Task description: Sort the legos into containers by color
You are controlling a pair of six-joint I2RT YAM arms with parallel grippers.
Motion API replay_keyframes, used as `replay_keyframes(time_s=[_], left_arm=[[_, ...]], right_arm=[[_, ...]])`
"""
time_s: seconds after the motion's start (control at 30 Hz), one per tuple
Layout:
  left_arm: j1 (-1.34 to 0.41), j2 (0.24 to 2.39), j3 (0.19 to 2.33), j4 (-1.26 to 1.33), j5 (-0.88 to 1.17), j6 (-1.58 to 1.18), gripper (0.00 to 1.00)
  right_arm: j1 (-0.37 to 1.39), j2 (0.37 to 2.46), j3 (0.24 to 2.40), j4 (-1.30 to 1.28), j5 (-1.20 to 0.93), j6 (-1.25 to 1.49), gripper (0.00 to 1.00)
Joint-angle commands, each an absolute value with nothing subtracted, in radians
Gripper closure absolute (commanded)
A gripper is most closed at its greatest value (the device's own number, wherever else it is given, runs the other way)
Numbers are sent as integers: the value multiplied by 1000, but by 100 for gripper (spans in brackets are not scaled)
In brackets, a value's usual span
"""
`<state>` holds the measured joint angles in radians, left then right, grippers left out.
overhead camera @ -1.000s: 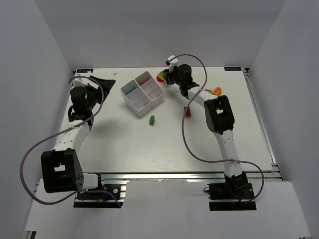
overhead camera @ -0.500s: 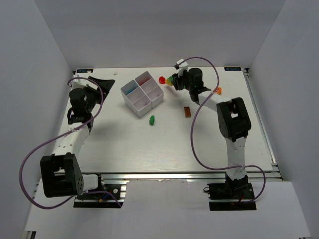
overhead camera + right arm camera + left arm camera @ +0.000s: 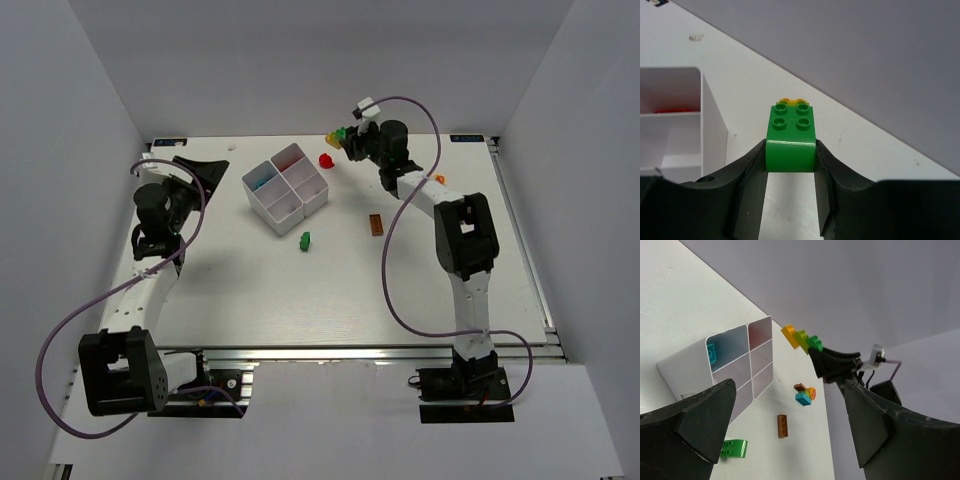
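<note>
The right pincer (image 3: 790, 152) is clamped on a green brick (image 3: 790, 136), one finger pressed against each side. That brick is the near end of a little stack (image 3: 801, 338): green, then lime, then yellow-orange, all stuck together and poking out past the fingertips. From above, the stack (image 3: 337, 135) hangs in the air over the far edge of the table (image 3: 250, 290), beyond the white tray (image 3: 262, 211) and off to its right.

Just beside it, between pincer and tray, a red brick (image 3: 326, 159) lies on the table. The tray has six compartments; a blue brick (image 3: 711, 352) lies in one and something red (image 3: 670, 110) in another. On the near side of the tray, well apart from it, are a green brick (image 3: 305, 239) and a flat brown one (image 3: 376, 225). An orange and blue clump (image 3: 805, 394) lies further right, by the right arm.

The left pincer (image 3: 789, 410) hangs over the left side of the table, fingers spread wide, nothing between them.
</note>
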<state>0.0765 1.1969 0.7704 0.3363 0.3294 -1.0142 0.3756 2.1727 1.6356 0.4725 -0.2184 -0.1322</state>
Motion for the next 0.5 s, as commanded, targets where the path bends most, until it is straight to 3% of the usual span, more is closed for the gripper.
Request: replay_keyframes(time_s=[0.0,0.3,0.47], left_arm=[[83,1164,750,333,336,-1009,2],[83,1200,750,339,330,-1008,2],[83,1226,746,353,331,-1011,2]], right_arm=[[390,2279,1782,462,-210,-104,100],[410,2529,2167,344,-183,-110,100],[413,2565,2200,336,-189,-144,100]])
